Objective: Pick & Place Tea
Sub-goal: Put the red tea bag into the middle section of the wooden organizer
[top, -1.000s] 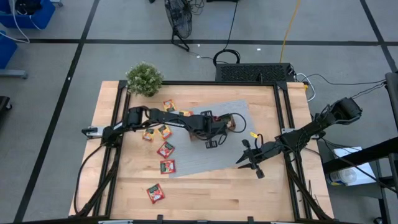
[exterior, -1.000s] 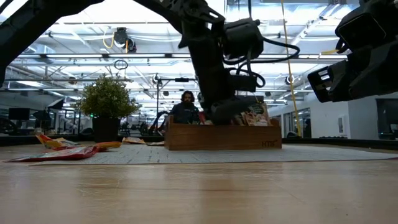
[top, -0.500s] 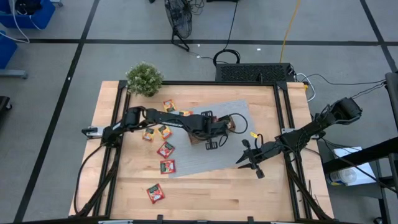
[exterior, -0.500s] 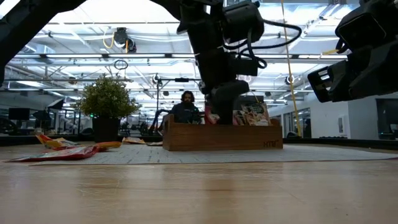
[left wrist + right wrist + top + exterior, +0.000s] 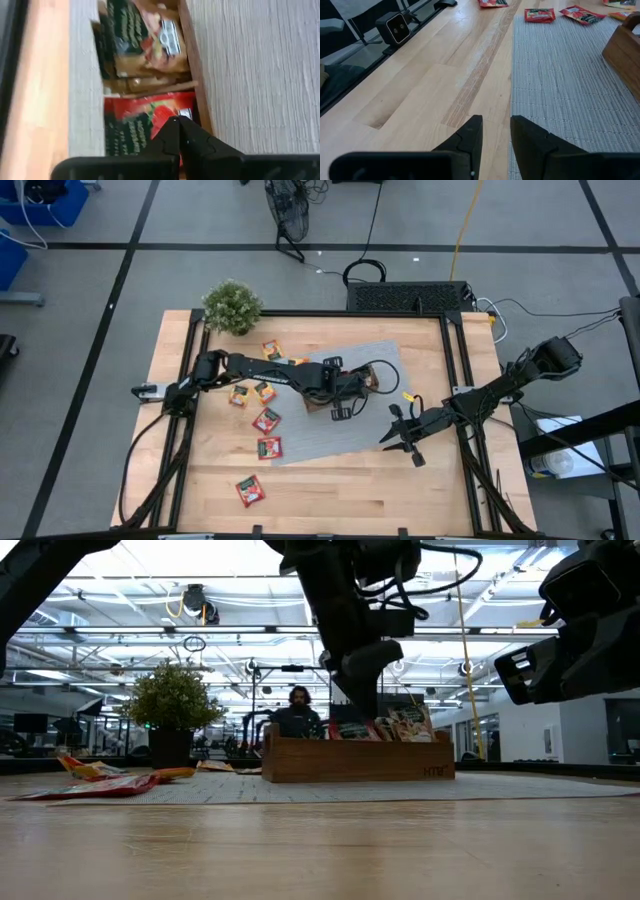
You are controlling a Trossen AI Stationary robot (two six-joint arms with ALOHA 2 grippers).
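The wooden tray (image 5: pixel 368 380) (image 5: pixel 355 758) stands on the grey mat (image 5: pixel 345 430). It holds red sachets (image 5: pixel 142 122) in one compartment and grey-brown sachets (image 5: pixel 142 47) in the one beside it. More red sachets (image 5: pixel 266 420) and orange-yellow sachets (image 5: pixel 263 390) lie flat on the table, left of the tray. My left gripper (image 5: pixel 177 120) (image 5: pixel 365 705) hovers just above the tray, over the red compartment, shut and empty. My right gripper (image 5: pixel 495 130) (image 5: pixel 400 442) is open and hangs over the mat's right near edge, away from the tea.
A green potted plant (image 5: pixel 232 307) (image 5: pixel 172 700) stands at the table's far left corner. A small yellow piece (image 5: pixel 407 395) is on my right gripper's cable, right of the tray. A person (image 5: pixel 298 718) sits in the room beyond the table. Bare wood (image 5: pixel 340 490) runs along the near edge.
My left gripper has risen straight up out of the tray's compartment and now hangs clear above the tray's rim. The sachets have stayed in the tray.
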